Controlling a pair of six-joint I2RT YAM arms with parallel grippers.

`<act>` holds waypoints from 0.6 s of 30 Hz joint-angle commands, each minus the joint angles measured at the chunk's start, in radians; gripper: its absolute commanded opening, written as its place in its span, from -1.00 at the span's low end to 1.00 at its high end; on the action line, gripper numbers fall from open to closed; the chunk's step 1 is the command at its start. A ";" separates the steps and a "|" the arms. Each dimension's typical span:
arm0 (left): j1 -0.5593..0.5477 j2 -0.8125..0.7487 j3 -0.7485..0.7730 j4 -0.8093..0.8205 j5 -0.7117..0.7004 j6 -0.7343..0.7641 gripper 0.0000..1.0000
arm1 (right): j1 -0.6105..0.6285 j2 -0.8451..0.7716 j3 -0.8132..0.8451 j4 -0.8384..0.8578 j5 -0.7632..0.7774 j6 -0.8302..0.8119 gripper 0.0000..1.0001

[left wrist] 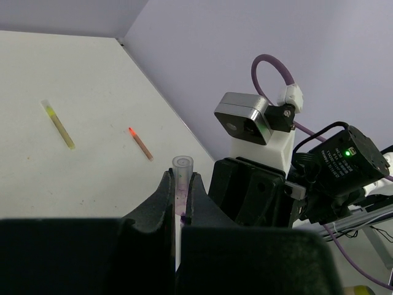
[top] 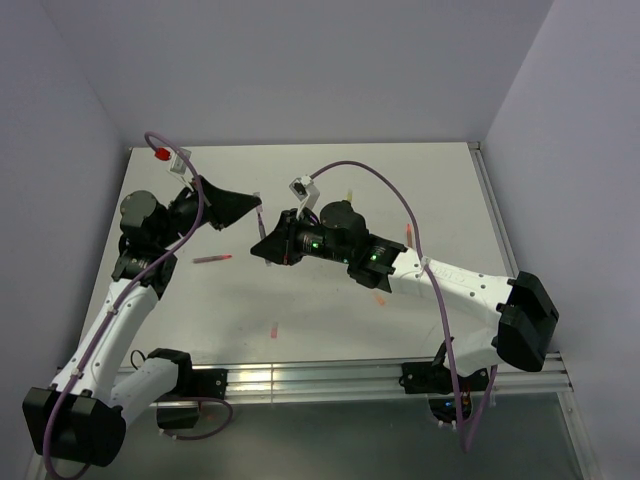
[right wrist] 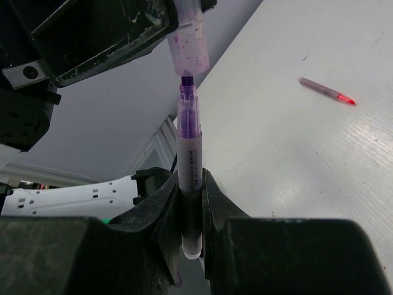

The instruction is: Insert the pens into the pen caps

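My left gripper (left wrist: 181, 179) is pinching the purple cap (left wrist: 182, 163), mostly hidden in its grip; my right gripper (right wrist: 190, 184) is clamping the purple pen (right wrist: 188, 120).

Purple cap (left wrist: 182, 166): middle held in left gripper (left wrist: 181, 178). Purple pen (right wrist: 189, 123): mid-shaft hidden inside right gripper (right wrist: 191, 178).

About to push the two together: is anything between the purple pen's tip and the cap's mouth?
Nothing visible. The purple pen in the right gripper points at the pale purple cap in the left gripper, tip right at its mouth.
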 commanded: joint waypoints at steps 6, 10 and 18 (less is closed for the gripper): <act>0.000 -0.028 0.024 0.021 0.014 -0.006 -0.99 | -0.007 -0.007 0.018 0.019 0.012 0.004 -1.00; 0.000 -0.025 0.023 0.023 0.026 -0.011 -0.99 | -0.009 -0.012 0.017 0.021 0.017 0.002 -1.00; 0.000 -0.031 0.012 0.020 0.034 -0.011 -0.99 | -0.012 -0.018 0.023 0.010 0.027 -0.004 -1.00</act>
